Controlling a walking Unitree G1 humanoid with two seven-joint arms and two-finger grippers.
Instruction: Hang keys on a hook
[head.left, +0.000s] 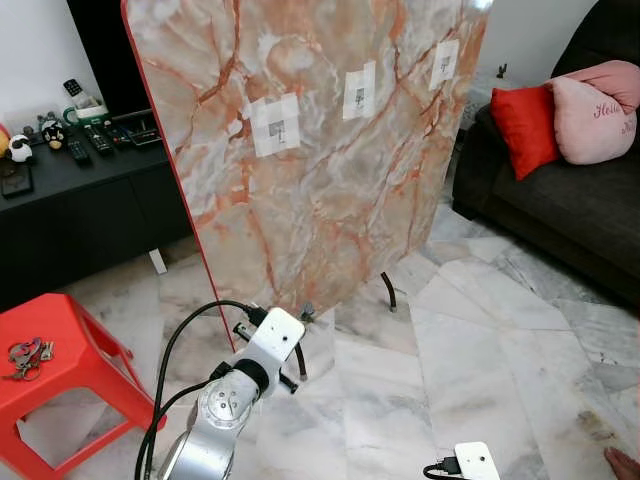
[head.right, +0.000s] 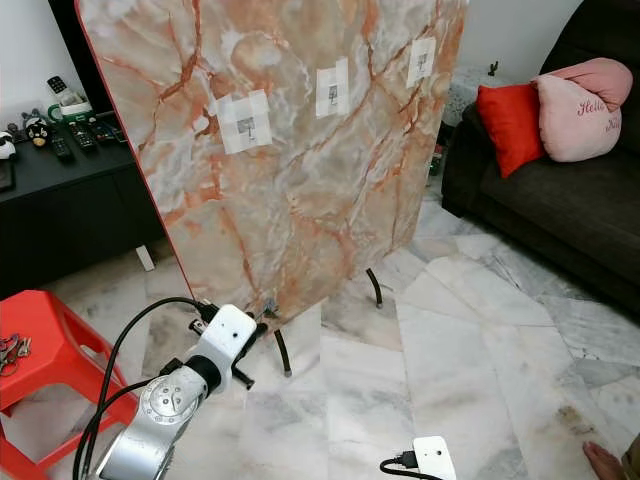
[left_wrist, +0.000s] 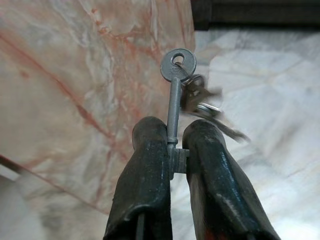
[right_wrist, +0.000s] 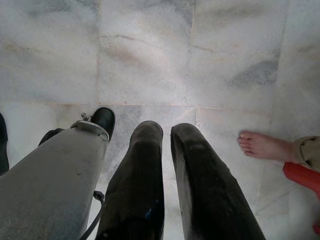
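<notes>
My left gripper (left_wrist: 172, 132) is shut on the shaft of a grey key (left_wrist: 173, 90); the rest of the key bunch (left_wrist: 202, 102) dangles from its ring beside it. In the eye views that gripper (head.left: 297, 340) sits low, near the bottom edge of an upright marble-patterned board (head.left: 320, 180), with the keys (head.left: 305, 313) at its tip. Three small hooks on white patches sit high on the board: left hook (head.left: 277, 128), middle hook (head.left: 358, 95), right hook (head.left: 445, 62). My right gripper (right_wrist: 166, 131) hangs over the floor, shut and holding nothing.
A red stool (head.left: 70, 350) at the left carries another key bunch (head.left: 25, 355). A black cabinet (head.left: 90, 210) with remotes stands behind it. A dark sofa (head.left: 570, 200) with cushions is at the right. A person's bare foot (right_wrist: 262, 146) rests on the marble floor.
</notes>
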